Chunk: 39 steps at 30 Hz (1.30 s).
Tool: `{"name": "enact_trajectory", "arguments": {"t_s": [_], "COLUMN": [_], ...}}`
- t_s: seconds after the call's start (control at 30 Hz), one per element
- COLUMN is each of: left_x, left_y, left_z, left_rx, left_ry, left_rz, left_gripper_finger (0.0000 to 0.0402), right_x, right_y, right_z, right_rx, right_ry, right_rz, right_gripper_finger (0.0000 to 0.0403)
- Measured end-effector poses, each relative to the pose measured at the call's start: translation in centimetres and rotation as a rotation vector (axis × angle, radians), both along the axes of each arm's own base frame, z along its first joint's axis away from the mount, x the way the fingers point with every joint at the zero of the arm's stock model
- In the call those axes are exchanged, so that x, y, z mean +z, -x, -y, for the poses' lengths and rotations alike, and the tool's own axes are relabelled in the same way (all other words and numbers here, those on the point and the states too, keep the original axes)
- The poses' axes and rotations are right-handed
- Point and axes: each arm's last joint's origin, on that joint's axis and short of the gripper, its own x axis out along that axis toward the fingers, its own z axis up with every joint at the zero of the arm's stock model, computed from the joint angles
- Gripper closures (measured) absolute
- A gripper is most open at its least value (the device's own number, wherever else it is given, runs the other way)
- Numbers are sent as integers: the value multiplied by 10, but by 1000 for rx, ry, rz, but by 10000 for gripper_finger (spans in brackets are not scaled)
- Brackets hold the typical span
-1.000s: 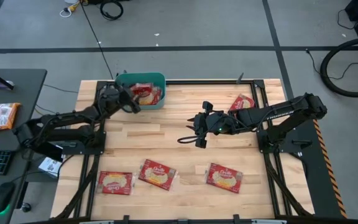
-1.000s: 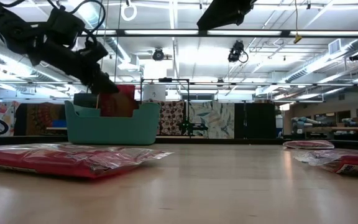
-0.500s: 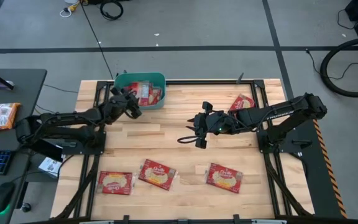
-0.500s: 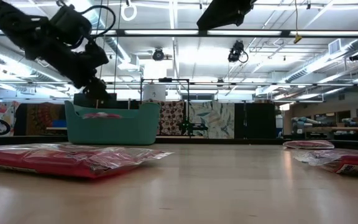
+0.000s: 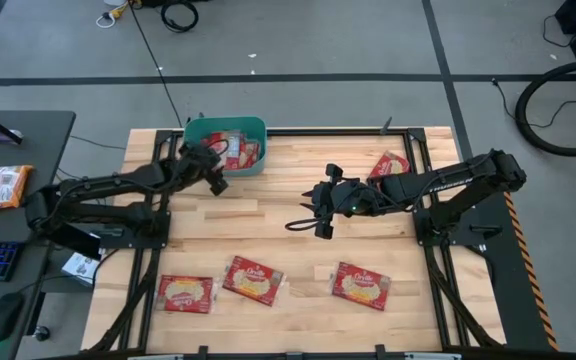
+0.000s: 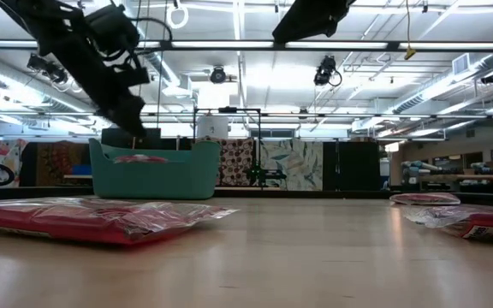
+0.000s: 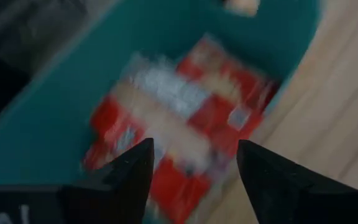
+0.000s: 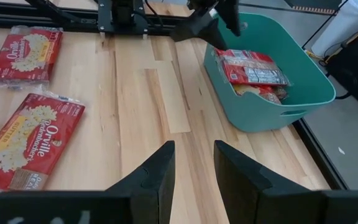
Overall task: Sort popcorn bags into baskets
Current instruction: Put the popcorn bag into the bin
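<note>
The left tool (image 5: pixel 213 172) hangs over the near edge of the teal basket (image 5: pixel 196 131), fingers (image 7: pixel 132 171) spread and empty. Inside the basket lie several popcorn bags (image 8: pixel 253 73). The right tool (image 5: pixel 313 212) waits mid-table, fingers parted, gripping nothing. Three bags (image 5: pixel 253 279) lie in a row along the front of the table (image 5: pixel 268 200), and another (image 5: pixel 389 163) lies near the right arm.
</note>
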Motion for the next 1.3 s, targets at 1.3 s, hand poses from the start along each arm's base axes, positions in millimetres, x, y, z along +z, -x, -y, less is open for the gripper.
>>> {"name": "enact_trajectory", "arguments": {"t_s": [1.3], "left_x": [21], "left_y": [-40], "left_z": [-53], "left_rx": [-405], "left_ry": [23], "left_rz": [-913], "left_gripper_finger": [207], "right_x": [1], "right_y": [-5], "right_z": [18], "right_rx": [169], "right_ry": [60], "right_rz": [-34], "right_gripper_finger": [286]}}
